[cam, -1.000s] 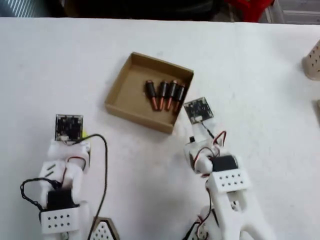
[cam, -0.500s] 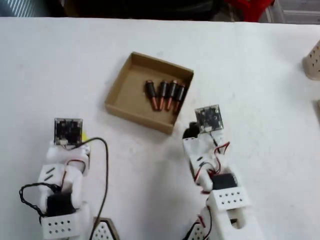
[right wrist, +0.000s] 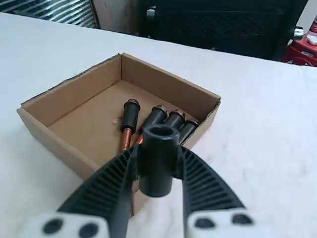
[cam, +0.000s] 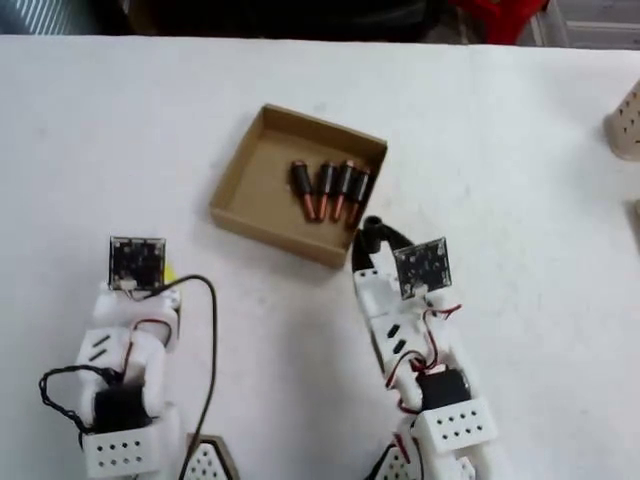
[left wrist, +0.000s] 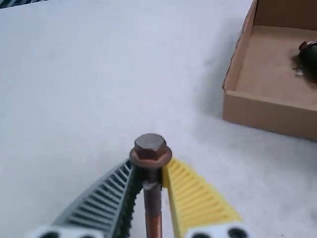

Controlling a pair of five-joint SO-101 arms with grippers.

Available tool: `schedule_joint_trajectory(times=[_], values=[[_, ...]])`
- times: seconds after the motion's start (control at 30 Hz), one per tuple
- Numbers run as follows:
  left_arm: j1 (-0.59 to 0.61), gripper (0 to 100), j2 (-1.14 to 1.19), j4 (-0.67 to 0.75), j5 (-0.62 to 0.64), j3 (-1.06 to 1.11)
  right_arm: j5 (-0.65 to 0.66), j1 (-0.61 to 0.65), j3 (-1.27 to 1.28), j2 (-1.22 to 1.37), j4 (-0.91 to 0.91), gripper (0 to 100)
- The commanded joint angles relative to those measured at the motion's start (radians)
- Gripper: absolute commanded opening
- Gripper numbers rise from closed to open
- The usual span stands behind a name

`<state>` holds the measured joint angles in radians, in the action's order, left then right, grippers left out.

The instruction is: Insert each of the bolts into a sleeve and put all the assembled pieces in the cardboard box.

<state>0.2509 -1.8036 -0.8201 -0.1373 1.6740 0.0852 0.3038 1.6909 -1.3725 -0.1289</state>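
Observation:
My left gripper (left wrist: 149,178) is shut on a copper bolt (left wrist: 150,163), hex head pointing out past the fingertips; in the high view this arm (cam: 128,330) stands at the table's near left. My right gripper (right wrist: 157,168) is shut on a black sleeve (right wrist: 157,163), its bore facing up. In the high view the sleeve (cam: 374,236) sits just off the near right corner of the cardboard box (cam: 240,180). Several assembled bolt-and-sleeve pieces (cam: 330,190) lie side by side in the box (right wrist: 74,99), toward its right wall.
A pale perforated object (cam: 626,125) stands at the table's far right edge. A dark-and-tan wedge-shaped item (cam: 205,460) lies at the near edge between the arms. The box's left half (cam: 262,170) holds nothing.
The right arm has tipped its gripper forward and swung left; its sleeve now shows beside the box's near right corner. The left arm has barely shifted.

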Motion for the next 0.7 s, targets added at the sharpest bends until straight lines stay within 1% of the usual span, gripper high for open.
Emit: schedule_joint_trajectory(times=[0.0, 0.3, 0.37, 0.5, 0.67], values=[[0.012, 2, -0.027, 0.0, -0.008, -0.009, -0.009, 0.008, 0.005, -0.033, 0.004, 1.7], [0.012, 2, -0.027, 0.0, -0.008, -0.009, -0.005, 0.008, 0.005, -0.018, 0.128, 1.6], [0.012, 2, -0.027, 0.0, -0.008, -0.009, -0.003, 0.008, 0.005, 0.018, 0.166, 1.6], [0.012, 2, -0.027, 0.0, -0.008, -0.009, -0.002, 0.001, -0.003, 0.186, 0.348, 1.6], [0.012, 2, -0.027, 0.0, -0.008, -0.008, -0.002, 0.001, -0.012, 0.476, 0.611, 1.6]])
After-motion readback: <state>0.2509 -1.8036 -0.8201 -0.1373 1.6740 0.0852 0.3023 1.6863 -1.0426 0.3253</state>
